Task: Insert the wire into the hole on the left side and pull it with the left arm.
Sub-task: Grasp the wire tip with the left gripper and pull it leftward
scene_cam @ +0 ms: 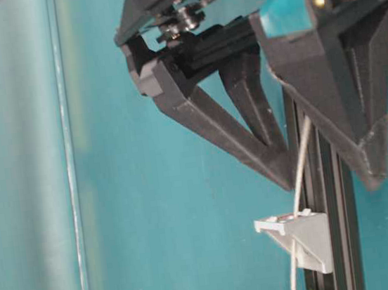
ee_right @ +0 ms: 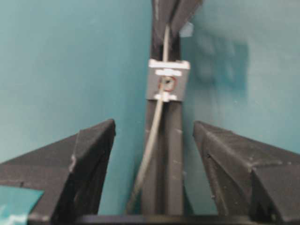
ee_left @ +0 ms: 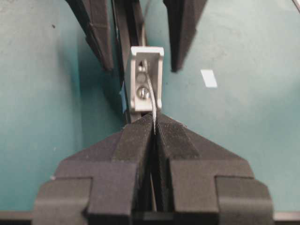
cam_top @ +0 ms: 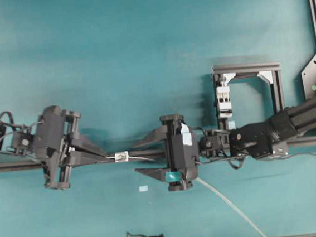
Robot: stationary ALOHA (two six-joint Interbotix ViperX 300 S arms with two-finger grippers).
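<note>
Two pincers, left (ee_left: 154, 129) clamping one wire (ee_right: 151, 140), right (ee_right: 154, 140) spread.

Even, bright light; soft shadows; right wrist view slightly blurred.

This is a robotics lab bench, not a home or a shop. A plain teal tabletop (cam_top: 111, 39) fills the overhead view. A black aluminium extrusion rail (cam_top: 150, 153) is fixed across it from 9 to 3 o'clock. Toward 2 o'clock stands a square frame of the same extrusion (cam_top: 246, 68) with a white slotted clamp (cam_top: 224, 99). Two black robot arms with exposed cables work along the rail from opposite ends.
</note>
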